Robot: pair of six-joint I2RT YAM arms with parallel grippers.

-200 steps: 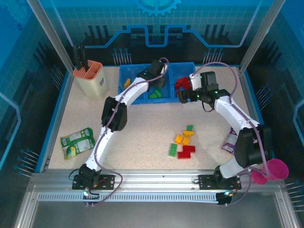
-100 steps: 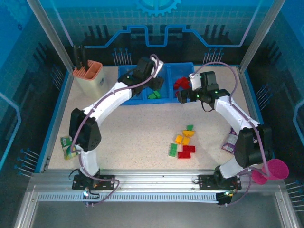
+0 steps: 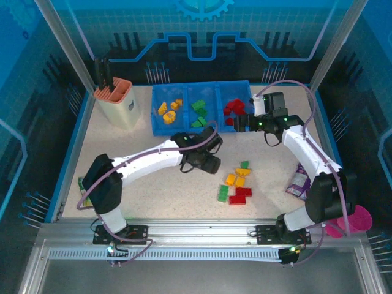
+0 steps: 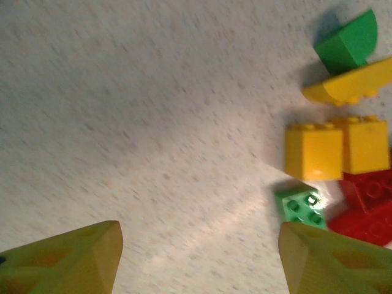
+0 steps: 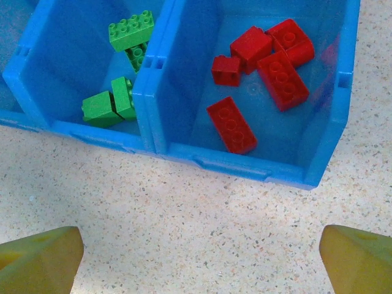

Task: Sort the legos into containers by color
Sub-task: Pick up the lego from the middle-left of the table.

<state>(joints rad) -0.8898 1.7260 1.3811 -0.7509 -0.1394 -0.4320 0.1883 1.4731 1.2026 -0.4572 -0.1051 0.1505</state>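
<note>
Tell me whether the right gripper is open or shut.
Open. The right gripper has its yellow fingers wide apart, nothing held between them.

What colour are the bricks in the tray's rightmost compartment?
Red; the bricks in the blue tray show best in the right wrist view.

At the far middle of the table [image 3: 110, 138]: the containers [image 3: 154, 116], three compartments side by side, legos [image 5: 231, 125] lying in each. Left of them, by the far-left corner: a holder [image 3: 116, 105]. Before them, toward the right: a loose cluster [image 3: 237, 184] of bricks, touching one another. Right of that cluster: a packet [image 3: 298, 182]. By the near-right corner: a cup [image 3: 358, 217].
</note>
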